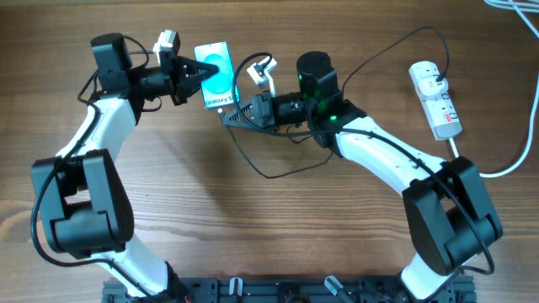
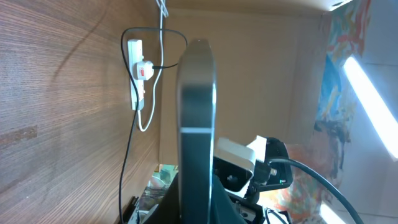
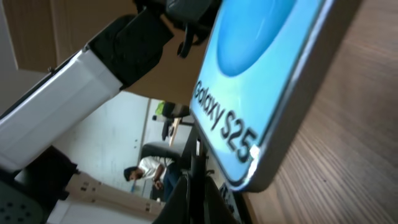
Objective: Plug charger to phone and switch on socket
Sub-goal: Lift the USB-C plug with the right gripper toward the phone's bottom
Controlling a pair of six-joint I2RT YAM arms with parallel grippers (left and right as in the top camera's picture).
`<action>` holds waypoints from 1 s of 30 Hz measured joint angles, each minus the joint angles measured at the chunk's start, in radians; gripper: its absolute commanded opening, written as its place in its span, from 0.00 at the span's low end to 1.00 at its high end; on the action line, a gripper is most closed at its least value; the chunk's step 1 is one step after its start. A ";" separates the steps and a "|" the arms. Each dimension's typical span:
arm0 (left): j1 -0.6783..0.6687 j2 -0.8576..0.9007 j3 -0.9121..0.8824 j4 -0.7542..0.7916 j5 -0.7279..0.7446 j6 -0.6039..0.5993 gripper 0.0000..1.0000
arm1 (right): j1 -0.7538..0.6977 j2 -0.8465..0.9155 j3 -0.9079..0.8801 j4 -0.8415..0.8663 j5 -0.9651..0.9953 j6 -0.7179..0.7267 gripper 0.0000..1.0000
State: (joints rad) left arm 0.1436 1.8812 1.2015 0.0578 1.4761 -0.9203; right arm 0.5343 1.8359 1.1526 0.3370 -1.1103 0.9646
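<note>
The phone (image 1: 216, 74), its screen lit teal with "Galaxy S25" text, is held flat above the table by my left gripper (image 1: 199, 74), which is shut on its left side. The left wrist view shows its dark thin edge (image 2: 196, 112) rising between the jaws (image 2: 196, 202). My right gripper (image 1: 229, 115) is shut on the plug end of the black charger cable (image 1: 274, 174), just below the phone's lower edge. In the right wrist view the plug (image 3: 198, 163) stands between the jaws (image 3: 196, 199), close beside the phone's bottom corner (image 3: 261, 81). The white socket (image 1: 436, 99) lies far right.
The black cable (image 1: 396, 44) arcs from the white adapter (image 1: 433, 84) on the socket under my right arm and loops across the table centre. A thick white cord (image 1: 505, 168) trails off the right edge. The socket also shows in the left wrist view (image 2: 138, 74).
</note>
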 measured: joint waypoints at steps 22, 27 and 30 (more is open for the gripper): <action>0.005 0.000 0.000 0.073 -0.016 0.028 0.04 | 0.006 0.000 0.000 0.002 0.086 0.079 0.04; 0.006 0.000 0.000 0.082 -0.024 0.028 0.04 | 0.006 0.000 0.000 0.002 0.097 0.087 0.04; 0.006 0.000 0.000 0.086 -0.028 0.028 0.04 | 0.004 0.000 0.000 0.002 0.098 0.095 0.04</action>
State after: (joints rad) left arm 0.1493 1.8812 1.2015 0.1436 1.4483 -0.8921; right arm 0.5385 1.8359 1.1526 0.3386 -1.0119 1.0592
